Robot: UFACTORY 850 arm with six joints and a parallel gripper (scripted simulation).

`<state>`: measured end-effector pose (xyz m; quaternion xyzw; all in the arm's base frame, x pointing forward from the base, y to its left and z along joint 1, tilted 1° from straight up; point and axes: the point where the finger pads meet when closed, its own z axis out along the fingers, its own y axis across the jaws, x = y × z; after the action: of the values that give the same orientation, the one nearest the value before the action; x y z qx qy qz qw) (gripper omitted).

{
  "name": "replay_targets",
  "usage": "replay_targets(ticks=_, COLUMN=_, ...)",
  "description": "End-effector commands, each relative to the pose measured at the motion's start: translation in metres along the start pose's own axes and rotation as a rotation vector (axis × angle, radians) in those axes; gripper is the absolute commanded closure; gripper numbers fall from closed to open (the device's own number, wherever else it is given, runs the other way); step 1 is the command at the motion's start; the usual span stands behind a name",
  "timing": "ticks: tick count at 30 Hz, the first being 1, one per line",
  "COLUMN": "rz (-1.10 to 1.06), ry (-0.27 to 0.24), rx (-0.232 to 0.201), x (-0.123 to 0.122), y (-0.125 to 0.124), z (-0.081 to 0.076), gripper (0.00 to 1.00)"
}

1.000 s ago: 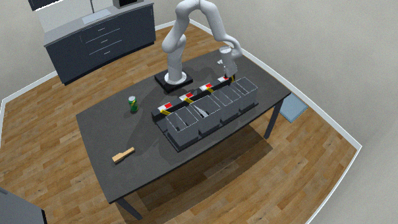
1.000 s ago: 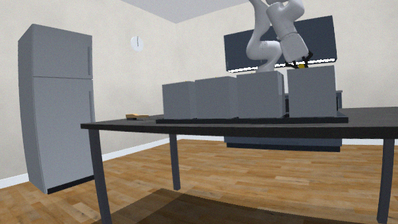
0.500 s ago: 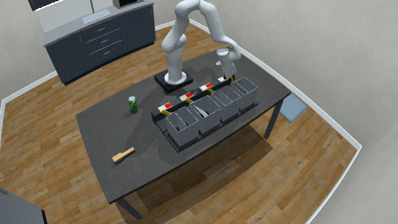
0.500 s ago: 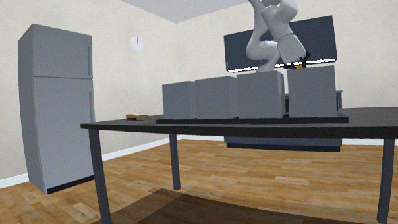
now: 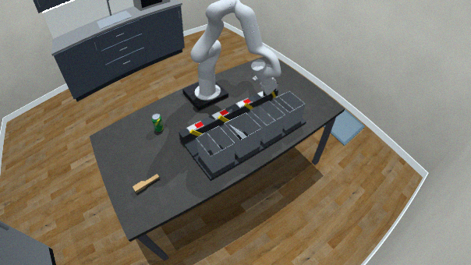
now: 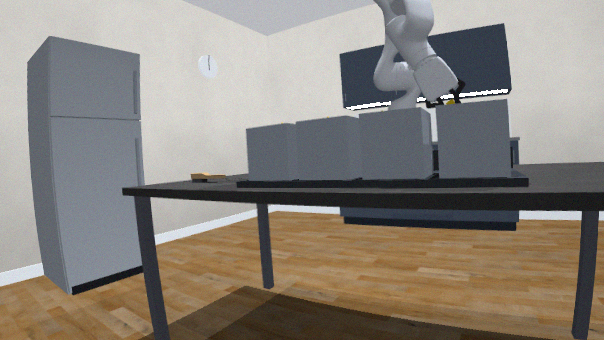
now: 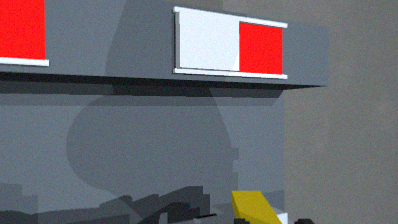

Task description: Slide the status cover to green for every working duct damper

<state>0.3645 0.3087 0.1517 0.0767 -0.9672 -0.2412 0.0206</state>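
Four grey duct dampers (image 5: 249, 128) stand in a row on a dark base, each behind a status slider on the rail. The sliders show red (image 5: 199, 125), (image 5: 223, 112), (image 5: 247, 101). The far right slider is partly hidden by my arm in the top view. In the wrist view it shows a white cover (image 7: 207, 42) beside red (image 7: 260, 47). My gripper (image 5: 270, 90) is at the far right damper (image 5: 290, 105) and is shut on its yellow shaft handle (image 7: 252, 206). The handle also shows in the exterior view (image 6: 451, 101), just above the damper's top edge.
A green can (image 5: 157, 122) stands left of the row. A wooden block (image 5: 146, 183) lies near the table's front left. My arm's base (image 5: 205, 93) is behind the rail. A blue mat (image 5: 346, 126) lies on the floor to the right.
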Motion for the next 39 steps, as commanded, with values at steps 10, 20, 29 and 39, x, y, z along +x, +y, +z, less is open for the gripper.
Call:
replay_targets(ticks=10, rz=-0.002, ry=-0.004, rx=-0.113, x=-0.001, y=-0.011, z=0.000, gripper=0.81)
replay_targets(ticks=20, rz=-0.002, ry=-0.004, rx=-0.164, x=-0.001, y=-0.016, z=0.001, gripper=0.81)
replay_targets(ticks=29, rz=-0.002, ry=-0.004, rx=-0.187, x=-0.001, y=-0.018, z=0.001, gripper=0.81)
replay_targets(ticks=39, rz=-0.002, ry=-0.004, rx=-0.188, x=-0.001, y=-0.018, z=0.001, gripper=0.81)
